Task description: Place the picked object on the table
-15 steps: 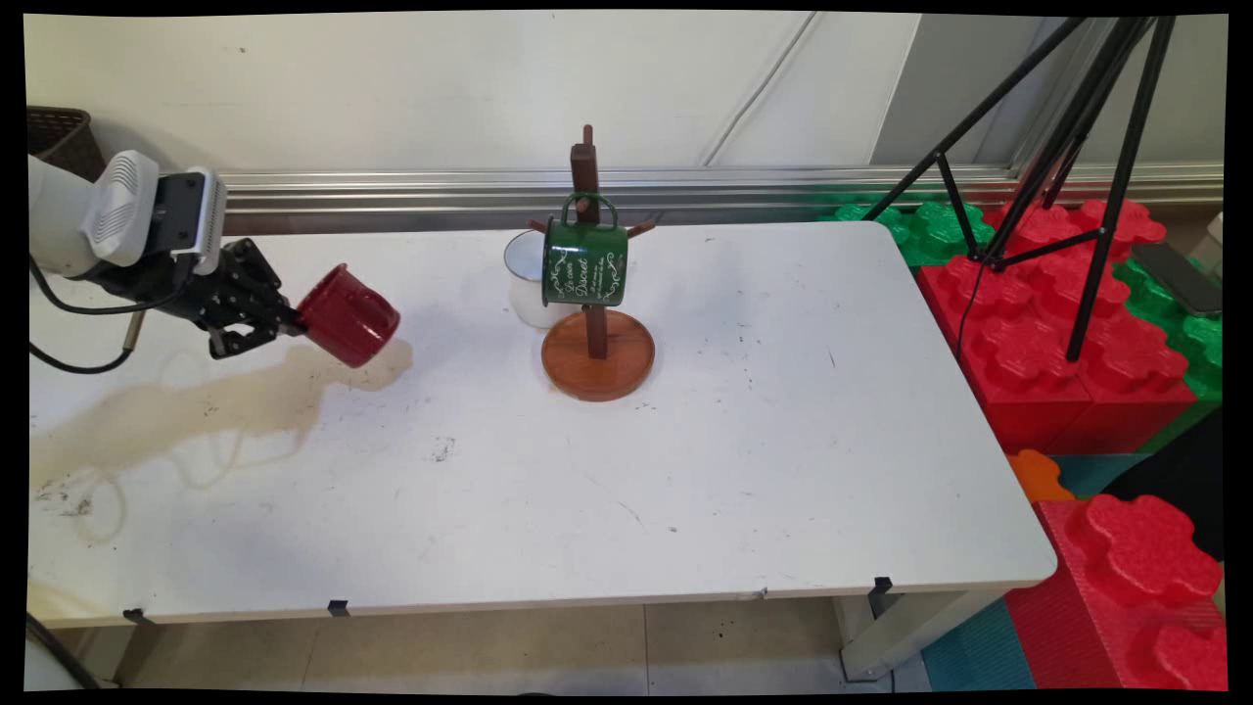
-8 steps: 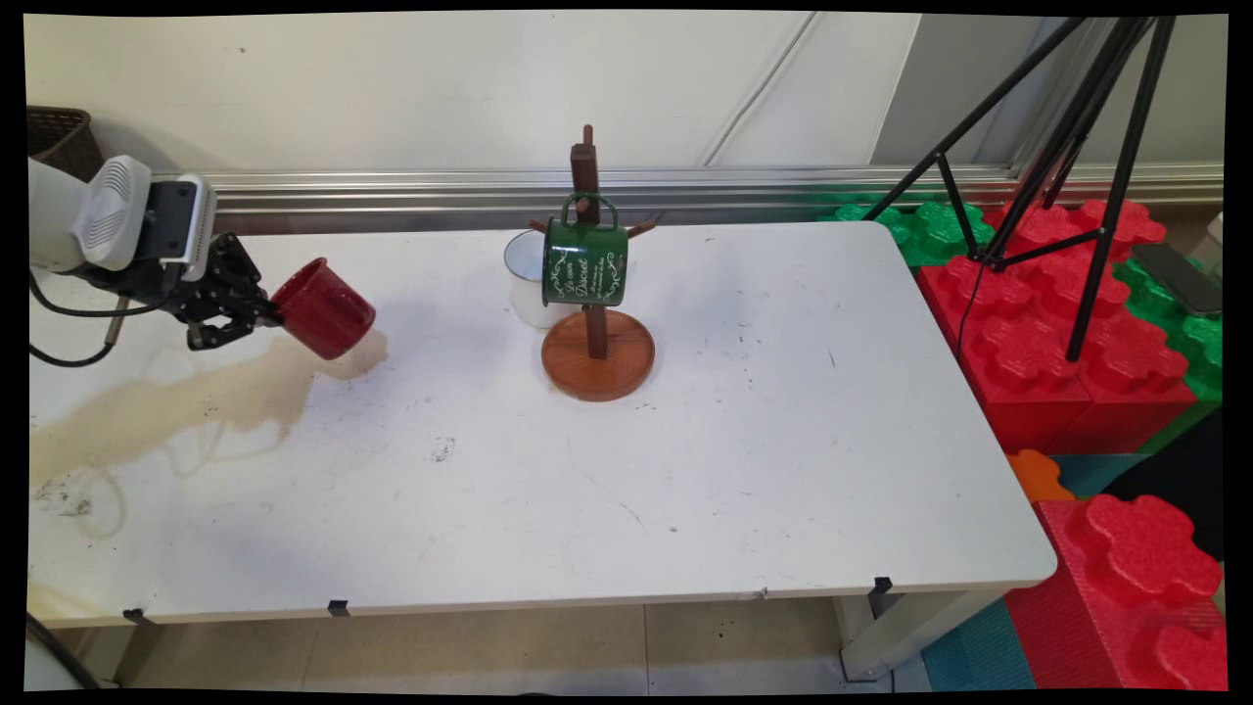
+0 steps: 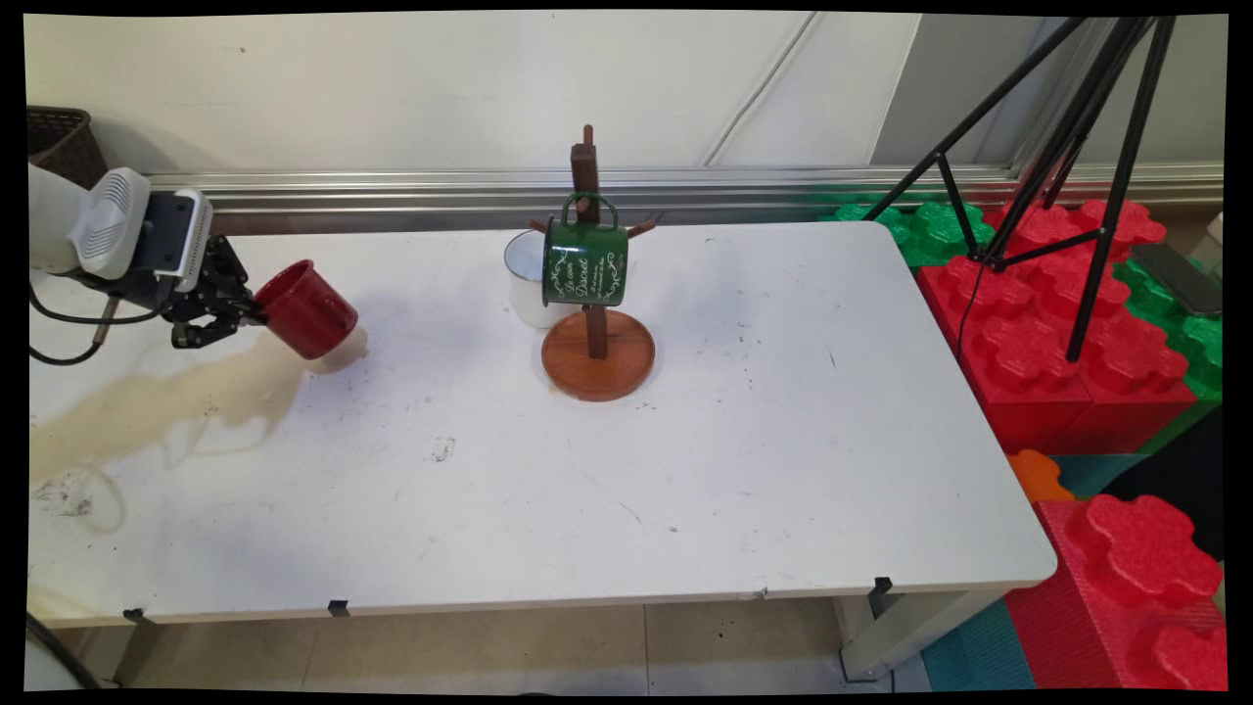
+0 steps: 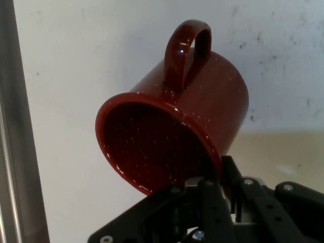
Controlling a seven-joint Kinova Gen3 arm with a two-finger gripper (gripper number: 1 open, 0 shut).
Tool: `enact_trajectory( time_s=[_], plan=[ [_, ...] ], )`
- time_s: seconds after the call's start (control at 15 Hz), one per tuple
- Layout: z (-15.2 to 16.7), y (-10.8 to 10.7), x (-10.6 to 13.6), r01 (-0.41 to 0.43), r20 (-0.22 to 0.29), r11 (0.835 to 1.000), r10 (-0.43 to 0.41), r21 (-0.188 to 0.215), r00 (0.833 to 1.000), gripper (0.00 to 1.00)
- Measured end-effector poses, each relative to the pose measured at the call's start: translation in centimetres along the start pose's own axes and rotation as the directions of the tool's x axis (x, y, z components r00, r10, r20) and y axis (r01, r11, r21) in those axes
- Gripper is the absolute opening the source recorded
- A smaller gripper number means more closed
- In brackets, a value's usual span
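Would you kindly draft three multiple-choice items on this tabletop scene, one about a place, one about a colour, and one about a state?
1. Where is the green mug?
A. Hanging on the wooden mug tree
B. Lying on the floor
C. In the claw

2. What colour is the mug in the claw?
A. Blue
B. Red
C. Yellow

3. How is the red mug held?
A. Standing upright on the table
B. Upside down on a peg
C. Tilted, gripped at its rim

Answers: 1 A, its handle loops over a peg of the tree. 2 B, both views show a dark red mug. 3 C, the hand view shows the claw pinching the rim with the mouth tipped sideways.
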Motion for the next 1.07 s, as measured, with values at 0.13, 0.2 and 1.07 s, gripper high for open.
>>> enact_trajectory(
  time_s=[0.13,0.2,1.07],
  plan=[
    [0.2,-0.1,-0.2,-0.014,0.01,1.0,0.014,0.004,1.0,0.0],
    [0.4,-0.2,-0.4,-0.022,0.016,1.0,0.022,0.007,1.0,0.0],
    [1.8,-0.5,-1.5,-0.09,0.056,0.996,0.09,0.005,0.994,1.0]
  ],
)
